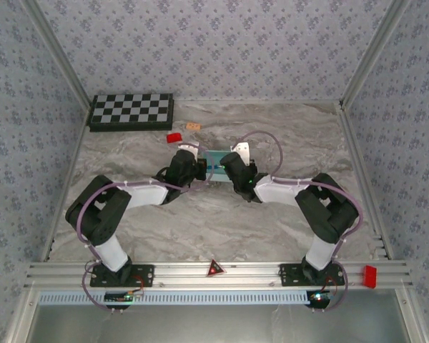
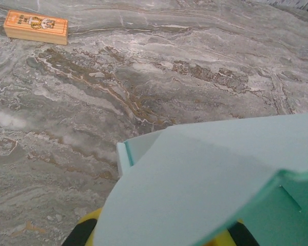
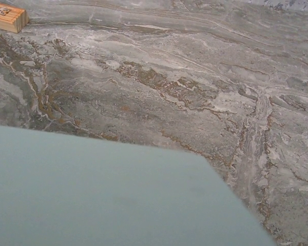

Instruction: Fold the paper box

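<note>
Pale aqua thin-card paper box (image 1: pixel 216 158) sat between left gripper (image 1: pixel 201 168) and right gripper (image 1: pixel 228 164), long axis across, both equally near; whether either gripped it could not be told.

pale floral wallpaper (image 1: pixel 214 43) on three walls, a grey marbled tabletop (image 1: pixel 214 221), a metal rail (image 1: pixel 257 275) along its near edge.

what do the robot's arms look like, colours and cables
Both the left arm and right arm have bulky black joints joined by white links. Lilac cables loop along each. Black base plates bolt to a silver rail. Yellow shows on the left fingers.
</note>
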Controlling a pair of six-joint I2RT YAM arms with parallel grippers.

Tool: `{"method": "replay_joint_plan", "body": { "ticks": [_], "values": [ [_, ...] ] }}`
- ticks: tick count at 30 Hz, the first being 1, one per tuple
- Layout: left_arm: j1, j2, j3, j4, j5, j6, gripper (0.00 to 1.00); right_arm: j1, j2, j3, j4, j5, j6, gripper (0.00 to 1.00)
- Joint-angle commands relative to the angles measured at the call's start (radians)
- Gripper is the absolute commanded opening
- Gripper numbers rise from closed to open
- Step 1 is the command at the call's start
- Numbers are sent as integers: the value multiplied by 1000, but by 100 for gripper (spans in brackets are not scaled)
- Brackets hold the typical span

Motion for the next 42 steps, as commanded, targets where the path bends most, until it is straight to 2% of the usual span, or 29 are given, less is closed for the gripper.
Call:
{"method": "replay_joint_plan", "body": {
  "ticks": [1,23,42],
  "values": [
    [-31,-28,-23,19,32,5,0,23,-25,-23,38,19,-22,17],
    [-71,-37,-111,48,-36,-18,0,94,-40,-120,71,103,-6,21],
    [-83,-17,-137,56,-24,-34,0,122,-35,-152,42,127,42,27]
  ]
}}
